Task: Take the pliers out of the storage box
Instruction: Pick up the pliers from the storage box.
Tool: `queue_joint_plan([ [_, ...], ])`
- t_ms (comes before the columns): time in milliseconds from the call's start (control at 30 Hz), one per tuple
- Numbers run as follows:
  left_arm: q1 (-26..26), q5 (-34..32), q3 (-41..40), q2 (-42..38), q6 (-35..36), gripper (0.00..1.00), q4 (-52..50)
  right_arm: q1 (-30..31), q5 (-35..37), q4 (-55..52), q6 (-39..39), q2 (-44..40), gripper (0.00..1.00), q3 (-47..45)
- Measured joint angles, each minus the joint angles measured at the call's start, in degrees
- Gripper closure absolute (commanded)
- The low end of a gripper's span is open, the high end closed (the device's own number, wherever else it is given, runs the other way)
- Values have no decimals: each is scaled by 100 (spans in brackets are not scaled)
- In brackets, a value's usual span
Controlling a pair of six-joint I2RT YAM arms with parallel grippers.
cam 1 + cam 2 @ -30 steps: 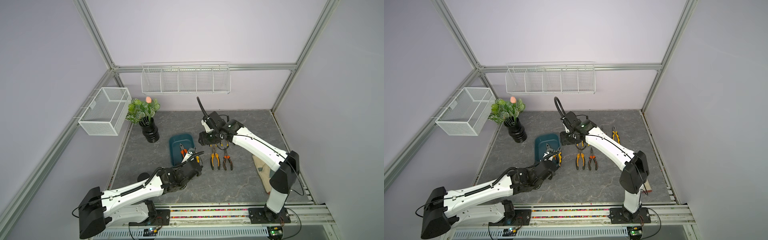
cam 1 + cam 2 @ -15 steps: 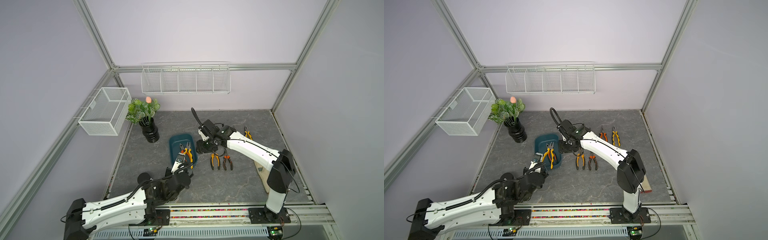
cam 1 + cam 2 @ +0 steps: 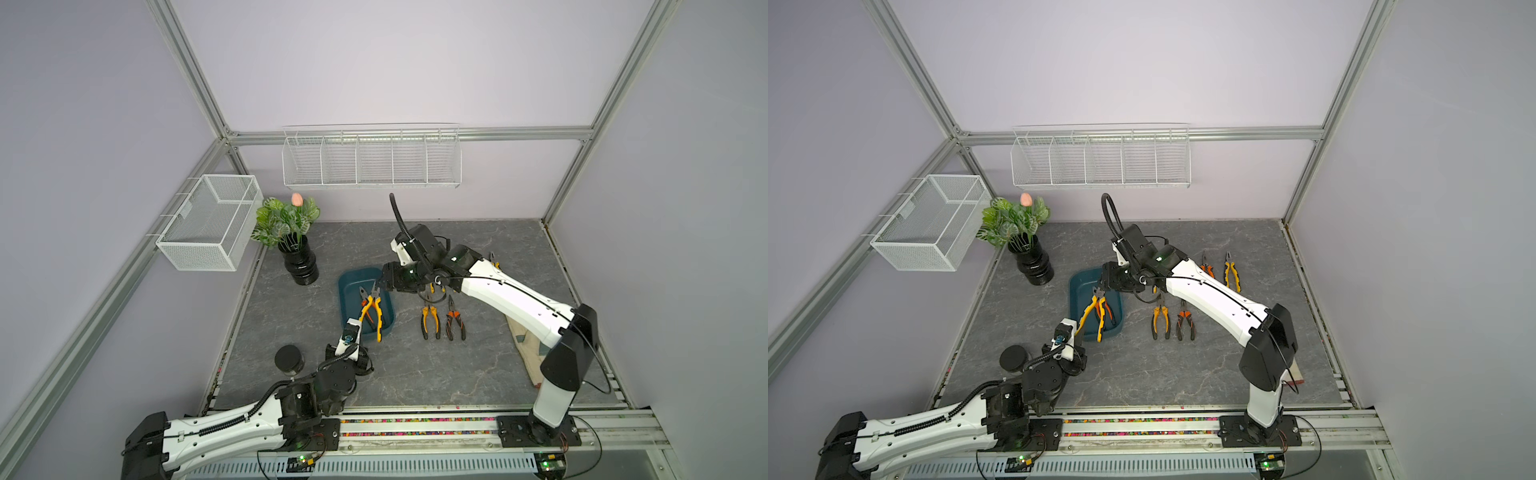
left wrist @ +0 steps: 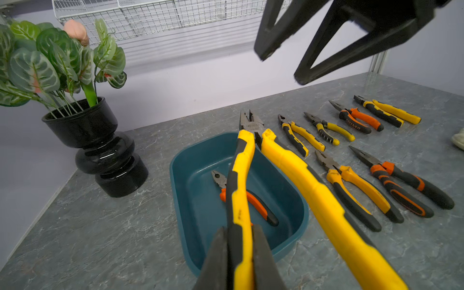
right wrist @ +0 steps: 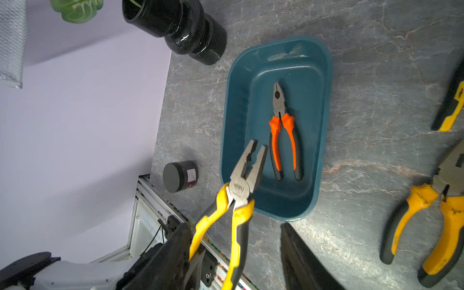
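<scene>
We're in a robot lab test cell: aluminium frame point(image 3: 197, 79) with plain lilac panels point(image 3: 374, 62) around a stone-look tabletop point(image 3: 415, 374). Left arm point(image 3: 224, 428) and right arm point(image 3: 511, 299) are bolted to a front rail point(image 3: 415, 432) with exposed wiring. Props: wire baskets point(image 3: 370, 158), vase plant point(image 3: 286, 220), pliers point(image 4: 361, 188) in neat rows.

The storage box point(image 5: 311, 82) looks like smooth teal plastic with a soft sheen. The yellow-handled pliers point(image 5: 244, 175) have a dull, scuffed grey metal head and matt rubbery grips, as do the orange-handled pliers point(image 5: 281, 120). The tabletop point(image 5: 376, 75) is matt grey with stone-like veining, the vase point(image 4: 100, 150) glossy black, the wire basket point(image 3: 208, 224) white-coated mesh
</scene>
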Motion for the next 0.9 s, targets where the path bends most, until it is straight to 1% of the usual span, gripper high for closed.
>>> queue_joint_plan([
  [200, 0, 2, 11, 289, 153, 100, 162, 9, 55, -221, 188, 831, 38, 752],
  [300, 0, 4, 37, 433, 214, 100, 175, 17, 138, -378, 227, 1099, 38, 1016],
  [600, 0, -96, 164, 494, 328, 100, 219, 39, 560, -785, 284, 1239, 39, 1141],
  [667, 0, -127, 164, 494, 343, 100, 216, 44, 566, -820, 291, 1239, 41, 1141],
  [833, 0, -153, 164, 494, 374, 100, 216, 122, 529, -820, 424, 1239, 55, 1141],
  [900, 0, -157, 166, 496, 398, 100, 216, 203, 505, -811, 479, 1239, 58, 1134],
])
